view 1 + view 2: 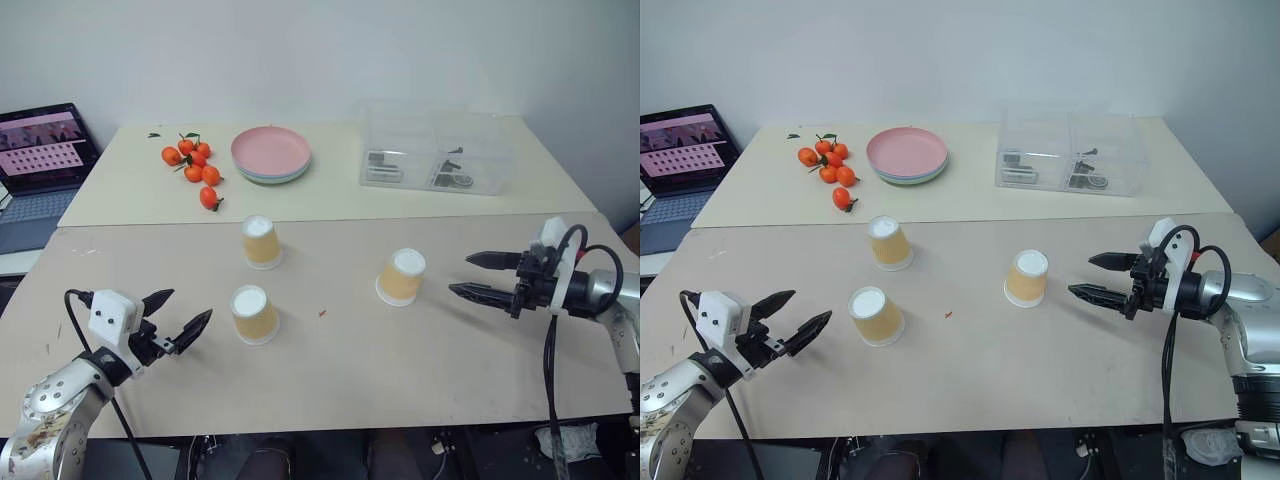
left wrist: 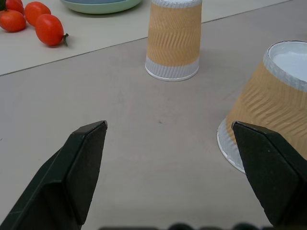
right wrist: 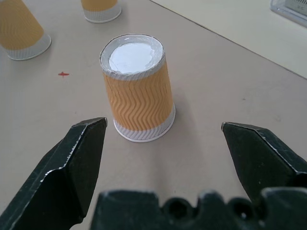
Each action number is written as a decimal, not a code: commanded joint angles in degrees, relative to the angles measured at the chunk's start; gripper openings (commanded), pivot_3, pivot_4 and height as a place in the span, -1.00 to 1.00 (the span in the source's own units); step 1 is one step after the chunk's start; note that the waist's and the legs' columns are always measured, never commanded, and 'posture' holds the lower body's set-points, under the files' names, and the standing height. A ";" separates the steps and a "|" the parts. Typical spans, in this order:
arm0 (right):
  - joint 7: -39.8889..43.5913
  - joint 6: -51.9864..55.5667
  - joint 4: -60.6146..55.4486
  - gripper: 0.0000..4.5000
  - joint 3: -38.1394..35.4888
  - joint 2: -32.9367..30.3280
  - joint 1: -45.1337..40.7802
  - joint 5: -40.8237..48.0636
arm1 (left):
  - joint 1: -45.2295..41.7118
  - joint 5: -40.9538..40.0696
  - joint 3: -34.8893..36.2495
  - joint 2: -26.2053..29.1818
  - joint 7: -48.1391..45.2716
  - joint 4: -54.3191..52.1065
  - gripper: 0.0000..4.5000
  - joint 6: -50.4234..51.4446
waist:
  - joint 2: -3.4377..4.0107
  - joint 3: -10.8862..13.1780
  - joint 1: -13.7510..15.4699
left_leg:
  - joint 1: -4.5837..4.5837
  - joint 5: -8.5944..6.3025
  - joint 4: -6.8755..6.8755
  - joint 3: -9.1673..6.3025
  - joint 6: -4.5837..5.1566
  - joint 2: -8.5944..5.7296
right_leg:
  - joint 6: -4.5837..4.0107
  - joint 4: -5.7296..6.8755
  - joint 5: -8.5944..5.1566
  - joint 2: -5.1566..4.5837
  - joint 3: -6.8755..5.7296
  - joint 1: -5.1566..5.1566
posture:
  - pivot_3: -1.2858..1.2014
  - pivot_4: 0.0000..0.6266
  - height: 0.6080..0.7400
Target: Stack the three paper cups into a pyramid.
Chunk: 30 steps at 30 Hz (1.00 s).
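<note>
While all three paper cups stand upside down and apart on the worktop [image 1: 330, 385], no stacking is done yet. The left pincer [image 1: 180, 322] hangs open and empty just beside the near cup [image 1: 254, 314]; the far cup [image 1: 261, 241] stands behind it, toward the tomatoes [image 1: 192, 167] and pink plate [image 1: 271, 152]. The right pincer [image 1: 480, 275] is spread wide, holding nothing, aimed at the right cup [image 1: 401, 276], near but apparently not touching. Left to do: set two cups side by side, then place the third on top.
</note>
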 commanded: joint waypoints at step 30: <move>-5.66 18.94 -33.57 1.00 -5.47 1.82 0.36 28.22 | -15.81 -1.53 -14.65 7.33 -17.44 4.19 0.97 1.38 | 0.02 0.02 0.10 | -0.02 -0.03 0.02 -0.01 0.05 0.00 | 0.00 0.00 0.00 0.00 -0.03 -0.04 | 0.03 -0.52 0.81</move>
